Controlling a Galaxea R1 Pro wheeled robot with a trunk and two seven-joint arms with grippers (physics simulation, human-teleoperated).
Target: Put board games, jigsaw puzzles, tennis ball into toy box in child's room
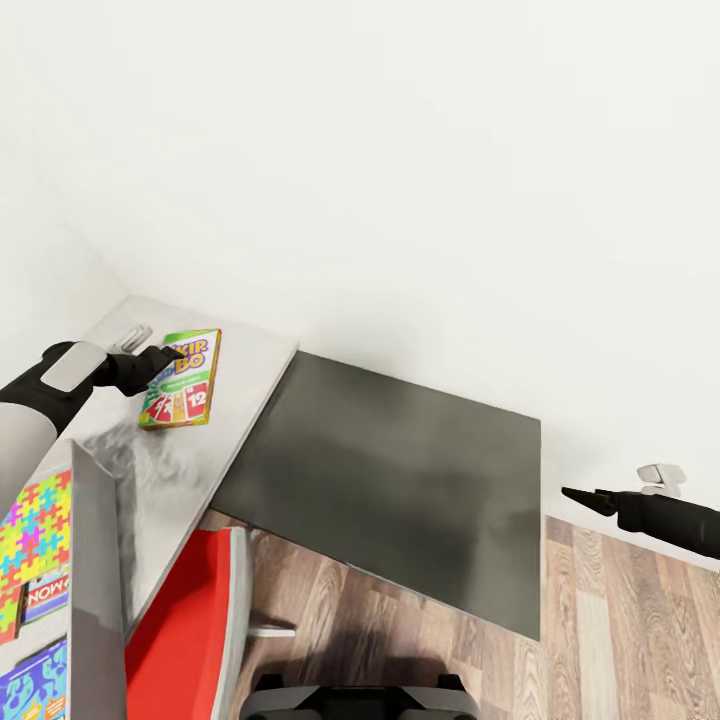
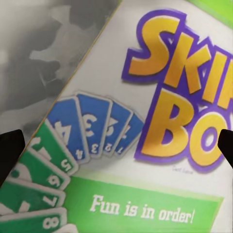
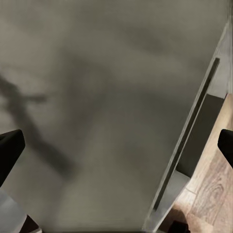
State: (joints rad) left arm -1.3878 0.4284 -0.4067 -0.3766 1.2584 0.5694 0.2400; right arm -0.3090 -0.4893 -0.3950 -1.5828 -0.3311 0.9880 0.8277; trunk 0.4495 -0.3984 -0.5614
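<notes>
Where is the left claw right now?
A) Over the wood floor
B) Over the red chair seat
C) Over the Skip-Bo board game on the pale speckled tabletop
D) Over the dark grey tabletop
C: the left claw sits at the board game, whose print shows between its open fingertips.

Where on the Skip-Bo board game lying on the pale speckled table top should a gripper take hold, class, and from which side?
Grip the board game across its narrow width, by the two long edges, coming straight down from above. It lies flat on the table, so its faces offer no purchase. The left gripper already hovers over it, fingers apart.
</notes>
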